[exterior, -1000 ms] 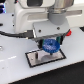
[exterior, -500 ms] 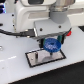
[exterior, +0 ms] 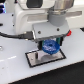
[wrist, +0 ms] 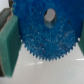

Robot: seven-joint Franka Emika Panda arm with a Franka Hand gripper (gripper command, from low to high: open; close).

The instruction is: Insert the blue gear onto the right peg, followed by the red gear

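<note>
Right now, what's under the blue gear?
In the exterior view the blue gear, between the pincer fingers, sits over the pale plate. The wrist view shows only white surface beyond its teeth. The left peg is uncovered; the red gear is partly visible.

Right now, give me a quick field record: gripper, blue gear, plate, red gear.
gripper: low over the plate, shut on the blue gear
blue gear: held between the green fingers, above the plate
plate: pale rectangle with dark rim, flat on the white table
pegs: left one in view; right one hidden by gear and gripper, cannot tell
red gear: partly in view
</note>
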